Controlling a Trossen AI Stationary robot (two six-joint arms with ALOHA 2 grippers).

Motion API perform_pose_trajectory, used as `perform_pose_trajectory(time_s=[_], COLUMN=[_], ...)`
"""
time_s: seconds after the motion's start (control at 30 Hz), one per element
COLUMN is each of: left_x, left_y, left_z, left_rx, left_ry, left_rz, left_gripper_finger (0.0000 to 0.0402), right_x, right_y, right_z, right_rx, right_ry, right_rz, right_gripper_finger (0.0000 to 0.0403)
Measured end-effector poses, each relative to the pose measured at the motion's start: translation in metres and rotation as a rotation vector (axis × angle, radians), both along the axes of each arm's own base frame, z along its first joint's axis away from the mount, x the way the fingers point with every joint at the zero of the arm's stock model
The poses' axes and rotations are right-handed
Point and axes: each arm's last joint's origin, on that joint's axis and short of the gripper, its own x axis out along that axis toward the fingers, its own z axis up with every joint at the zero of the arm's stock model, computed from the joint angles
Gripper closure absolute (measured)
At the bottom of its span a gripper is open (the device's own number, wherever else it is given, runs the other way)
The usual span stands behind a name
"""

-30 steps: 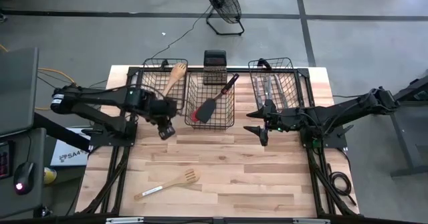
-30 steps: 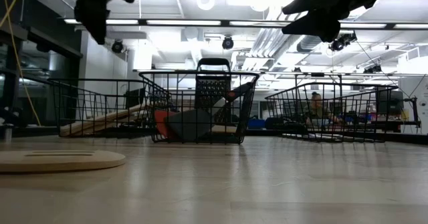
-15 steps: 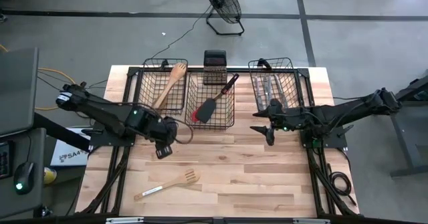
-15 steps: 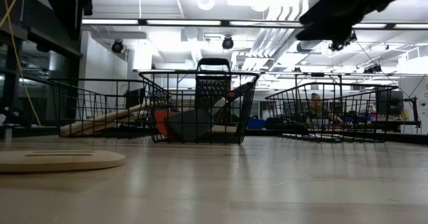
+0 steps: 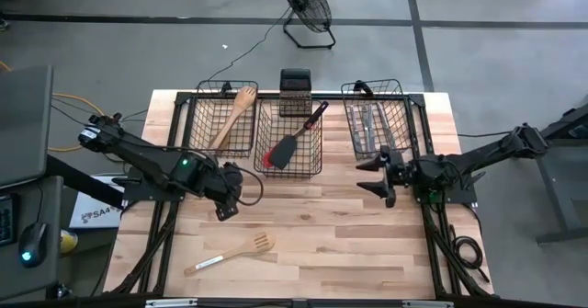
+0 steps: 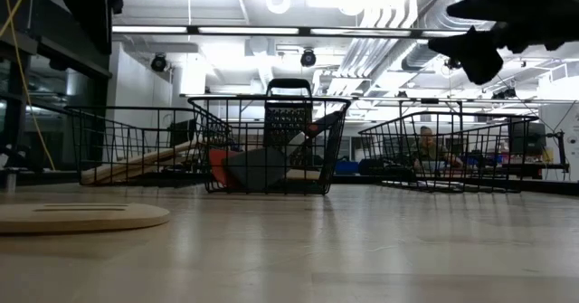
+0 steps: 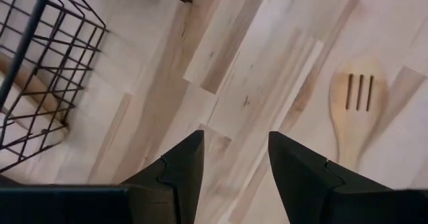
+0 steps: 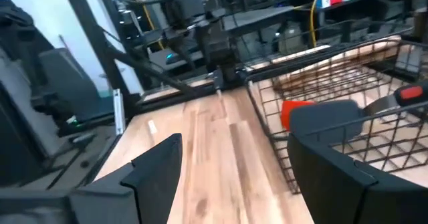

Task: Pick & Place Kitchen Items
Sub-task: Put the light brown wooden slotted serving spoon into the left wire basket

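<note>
Just ahead of the left gripper's [image 7: 235,158] parted jaws lies the slotted wooden spatula [image 7: 358,107].

The left arm reaches in from the table's left edge, elbow bent, and its left gripper [image 5: 226,209] hangs above the wood with its two dark fingers [image 7: 179,172] parted and nothing between them. The right arm stretches in low from the right side, nearly straight, its right gripper [image 5: 380,181] likewise spread and empty (the wrist view shows a wide gap between the fingers [image 8: 159,162]). In the low view the right gripper [image 6: 477,52] sits high, clear of the tabletop.
</note>
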Motion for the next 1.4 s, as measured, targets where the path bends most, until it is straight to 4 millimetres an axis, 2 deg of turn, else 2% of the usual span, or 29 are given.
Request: perform_pose_trajectory(time_s=[0.13, 0.33, 0.57, 0.87, 1.17, 1.4], left_x=[0.000, 0.002, 0.001, 0.002, 0.002, 0.003], left_y=[0.001, 0.001, 0.001, 0.001, 0.000, -0.004], left_z=[0.000, 0.001, -0.006, -0.017, -0.017, -0.017], left_rx=[0.023, 0.042, 0.055, 0.039, 0.024, -0.053], left_ry=[-0.011, -0.041, -0.021, -0.010, -0.013, -0.025], left_rz=[0.007, 0.017, 0.015, 0.010, 0.015, 0.039], left_gripper_finger=[0.0239, 0.0239, 0.0239, 0.0239, 0.0239, 0.0239], right_x=[-0.003, -0.010, -0.017, -0.020, -0.022, -0.023], right_y=[0.000, -0.005, -0.016, -0.023, -0.026, -0.026], right_z=[-0.007, -0.013, -0.018, -0.020, -0.026, -0.030], right_rx=[0.001, 0.019, 0.019, -0.012, -0.017, -0.047], right_ry=[0.003, -0.091, -0.127, -0.097, -0.086, -0.053], right_rz=[0.031, 0.111, 0.059, 0.050, 0.059, 0.052], right_gripper_finger=[0.0140, 0.0140, 0.0140, 0.0140, 0.0140, 0.0140])
